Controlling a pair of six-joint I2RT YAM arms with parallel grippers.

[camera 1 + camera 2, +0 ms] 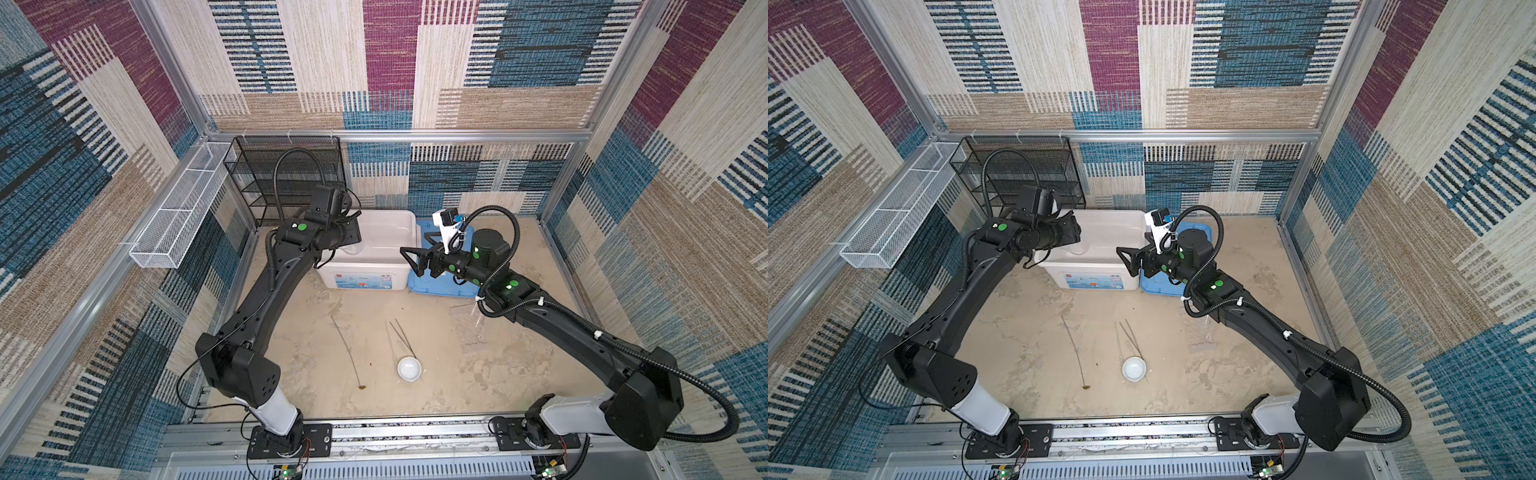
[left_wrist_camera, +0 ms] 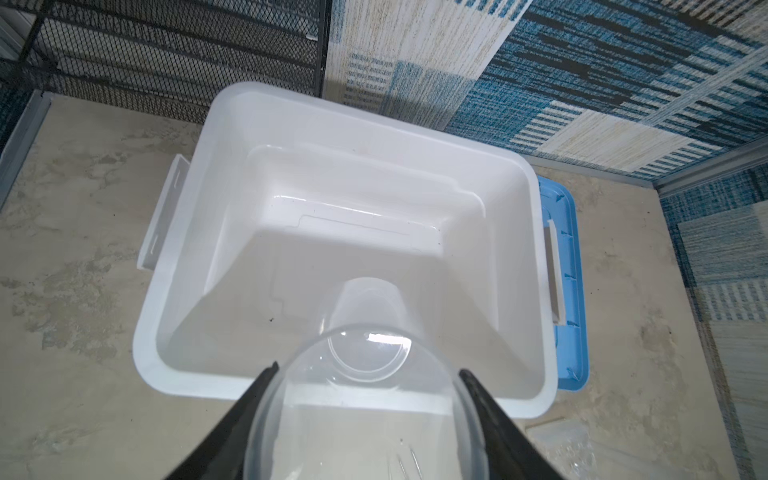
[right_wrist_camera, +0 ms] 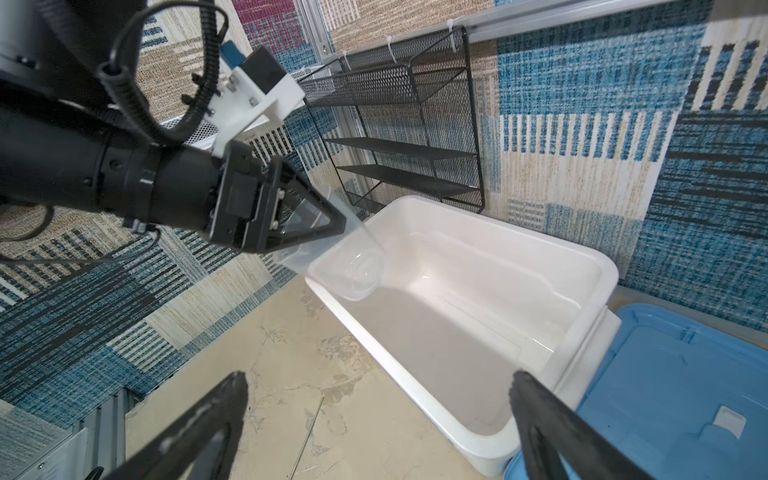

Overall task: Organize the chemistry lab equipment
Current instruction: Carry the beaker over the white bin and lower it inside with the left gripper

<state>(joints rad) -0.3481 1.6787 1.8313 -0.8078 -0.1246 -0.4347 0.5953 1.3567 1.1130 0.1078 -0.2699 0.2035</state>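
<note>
Patterned woven panels in blue, beige and magenta wall in a mottled beige tabletop [image 1: 519,374]. At its back stands a white box [image 1: 374,268], open, with a black mesh shelf [image 1: 249,174] behind its left end and a light-blue lid [image 1: 432,291] lying flat against its right side. A white wire basket [image 1: 174,216] hangs on the left wall.

The left gripper [image 2: 369,370] clamps a clear beaker [image 3: 353,270] by its sides. The beaker is in the air, tilted, with its base dipping inside the box's left end and its mouth toward the wrist. The right gripper [image 3: 378,376] is spread wide and holds nothing, hovering over the box's right end, near the lid.

On the open tabletop nearer the arm bases lie a long thin rod [image 1: 347,353], brown tip toward the front, metal tweezers [image 1: 401,338] just to its right, and a small white dish [image 1: 409,369] touching the tweezers' near end. Clear items [image 1: 471,328] beside the right forearm are too faint to tell apart.
</note>
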